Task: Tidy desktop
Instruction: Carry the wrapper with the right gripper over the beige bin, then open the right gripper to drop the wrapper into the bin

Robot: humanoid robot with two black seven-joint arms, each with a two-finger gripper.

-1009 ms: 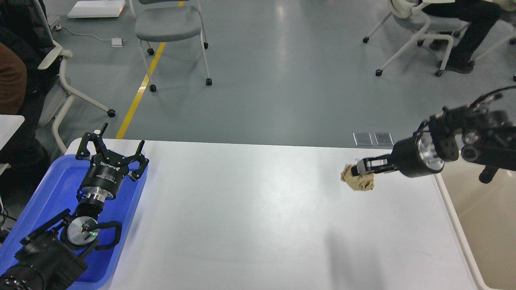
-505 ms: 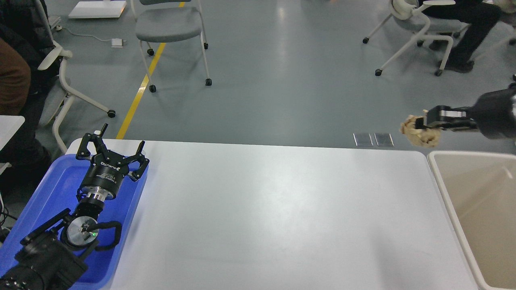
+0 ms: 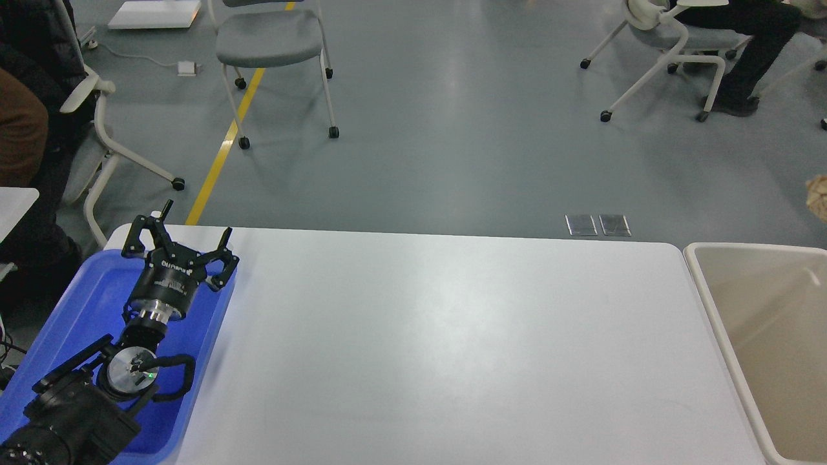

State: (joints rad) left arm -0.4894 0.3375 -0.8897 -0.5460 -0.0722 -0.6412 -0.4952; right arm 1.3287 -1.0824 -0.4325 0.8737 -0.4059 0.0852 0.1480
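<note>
Head view. At the right frame edge we see only a cut-off tan, crumpled scrap (image 3: pixel 819 198), above and beyond the beige bin (image 3: pixel 723 323); it may be wadded paper, but too little shows to be sure. Our right claw is out of frame, so we cannot report its state. The bin itself is cropped at the right and bottom edges.

The worktop (image 3: pixel 452 349) is white and smooth with rounded far corners. The bin stands just beside its right end. A blue tray (image 3: pixel 77 303) lies at its left end, partly covered by our left arm. Beyond the worktop: grey floor, a yellow floor line (image 3: pixel 223 148), two floor plates (image 3: pixel 597 225), a grey wheeled chair (image 3: pixel 271 45), and seated people cut off at the frame's left and upper right edges.

Left claw (image 3: pixel 181 242) sits over the tray's far end, just right of the worktop's far-left corner, fingers spread, gripping nothing.
</note>
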